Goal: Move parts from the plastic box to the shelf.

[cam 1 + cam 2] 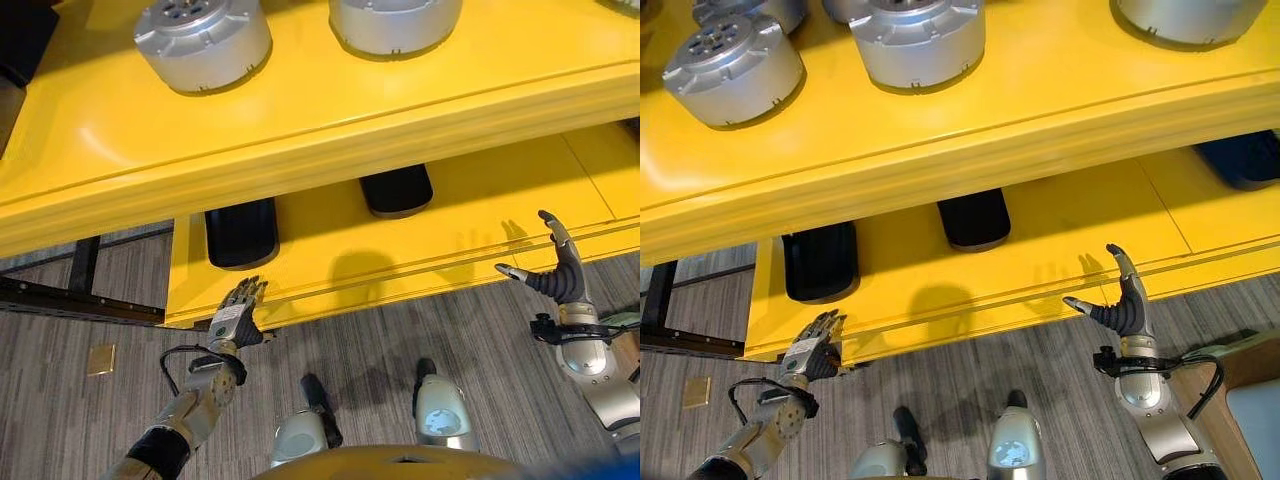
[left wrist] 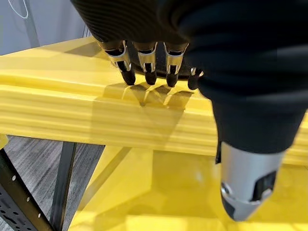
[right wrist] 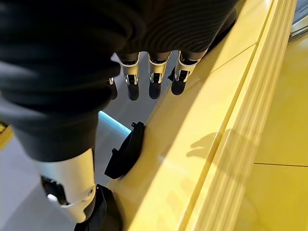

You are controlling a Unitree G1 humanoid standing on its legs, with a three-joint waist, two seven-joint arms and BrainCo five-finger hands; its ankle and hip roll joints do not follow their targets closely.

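Yellow shelf point(image 1: 330, 120) above grey wood-grain floor point(image 1: 380, 330); left hand point(image 1: 238, 318) and right hand point(image 1: 560, 268) released, empty

Yellow shelf point(image 1: 330, 120) carries silver parts point(image 1: 203, 42)

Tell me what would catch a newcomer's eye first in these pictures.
The bright yellow shelf fills the scene, and on its upper level stand round silver-grey metal parts, side by side. On the lower level, black parts lie partly tucked under the upper board. In front of the shelf edge both robot hands hold nothing: the left hand low at the lower level's front edge, the right hand raised with its fingers spread.
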